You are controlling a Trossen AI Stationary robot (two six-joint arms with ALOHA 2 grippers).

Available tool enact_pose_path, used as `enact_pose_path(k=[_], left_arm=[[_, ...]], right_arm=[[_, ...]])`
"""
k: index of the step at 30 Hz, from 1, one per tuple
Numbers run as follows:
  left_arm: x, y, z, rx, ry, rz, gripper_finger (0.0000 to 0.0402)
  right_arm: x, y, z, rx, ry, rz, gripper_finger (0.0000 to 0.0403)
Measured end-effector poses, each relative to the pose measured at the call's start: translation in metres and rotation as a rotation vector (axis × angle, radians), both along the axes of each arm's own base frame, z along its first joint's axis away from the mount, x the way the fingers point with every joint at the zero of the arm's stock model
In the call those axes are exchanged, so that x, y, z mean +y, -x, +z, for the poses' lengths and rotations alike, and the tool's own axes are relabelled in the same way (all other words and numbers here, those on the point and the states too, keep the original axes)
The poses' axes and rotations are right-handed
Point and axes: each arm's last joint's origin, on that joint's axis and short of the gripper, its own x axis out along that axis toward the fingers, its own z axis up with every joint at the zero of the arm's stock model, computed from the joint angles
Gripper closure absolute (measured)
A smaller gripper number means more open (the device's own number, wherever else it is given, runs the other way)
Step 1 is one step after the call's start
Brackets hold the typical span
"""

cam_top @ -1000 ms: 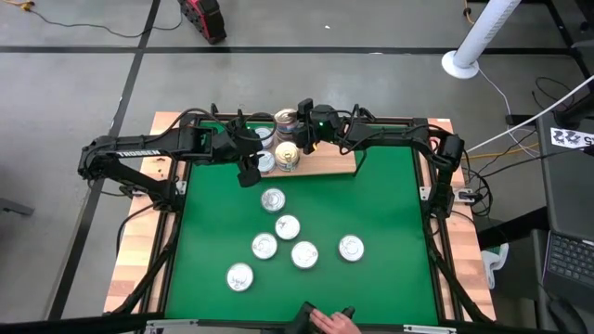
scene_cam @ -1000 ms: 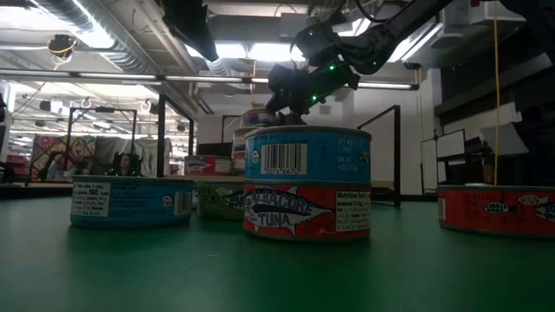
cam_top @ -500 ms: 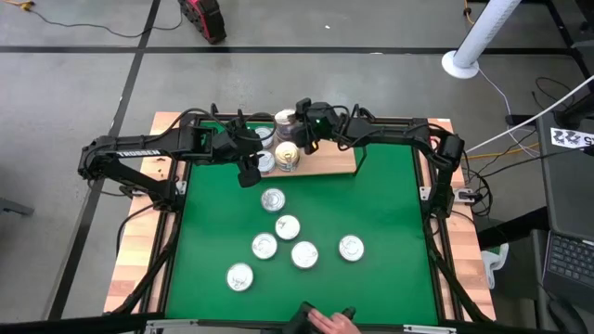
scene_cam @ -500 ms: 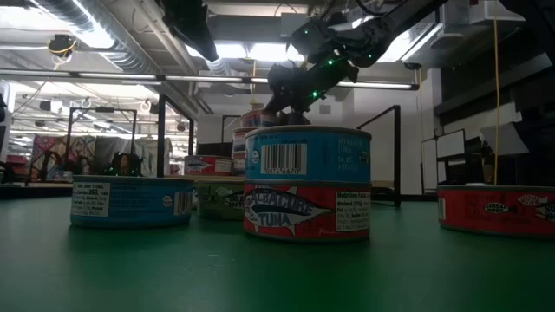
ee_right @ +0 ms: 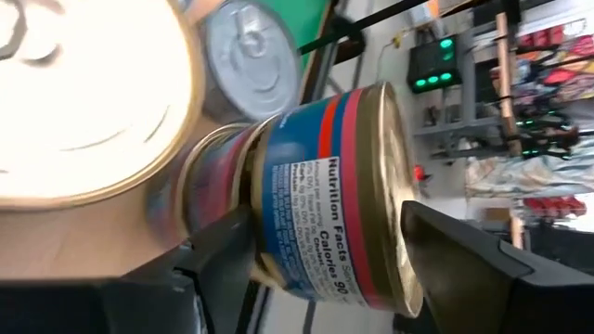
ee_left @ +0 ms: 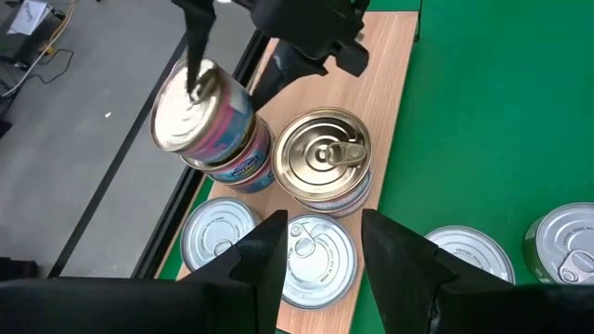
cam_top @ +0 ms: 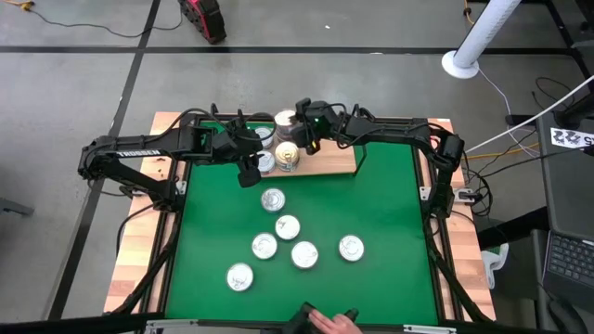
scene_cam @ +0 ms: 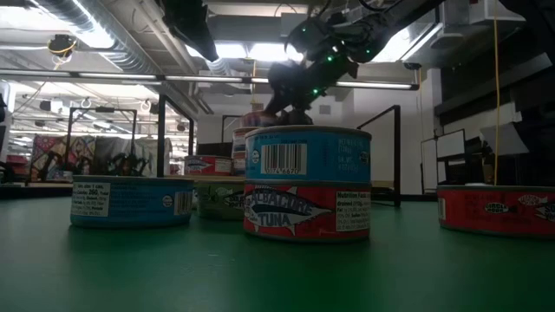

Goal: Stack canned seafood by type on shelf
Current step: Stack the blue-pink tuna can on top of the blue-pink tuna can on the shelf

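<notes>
Lifted slightly, right hand straddles tin reading "Nutrition Facts"; left hand half-spread, empty; front tin reads "TUNA".

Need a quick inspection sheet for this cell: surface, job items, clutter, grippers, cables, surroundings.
Surface: green mat on a wood-edged table.
Job items: five loose cans and a stack of two on the mat; more on the shelf, some stacked.
Clutter: nothing seen.
Grippers: right gripper straddles the tilted top can of a shelf stack, fingers at its sides; left gripper hangs open at the shelf's front edge.
Cables: along the frame and floor.
Surroundings: white post; a person's hand at the near edge.
</notes>
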Motion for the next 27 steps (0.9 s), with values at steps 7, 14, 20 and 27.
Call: enact_pose_path(k=[7, 14, 20, 27], left_arm=[[0.000, 0.000, 0.000, 0.000, 0.000, 0.000, 0.0267], [0.000, 0.000, 0.000, 0.000, 0.000, 0.000, 0.0267], [0.000, 0.000, 0.000, 0.000, 0.000, 0.000, 0.0267], [0.000, 0.000, 0.000, 0.000, 0.000, 0.000, 0.0267]], right_arm=[[0.000, 0.001, -0.002, 0.020, -0.005, 0.002, 0.0136], [0.000, 0.000, 0.004, 0.029, -0.004, 0.005, 0.0136], [-0.003, -0.001, 0.012, 0.009, 0.005, 0.000, 0.0136], [-0.002, 0.003, 0.006, 0.089, -0.026, -0.006, 0.0136]])
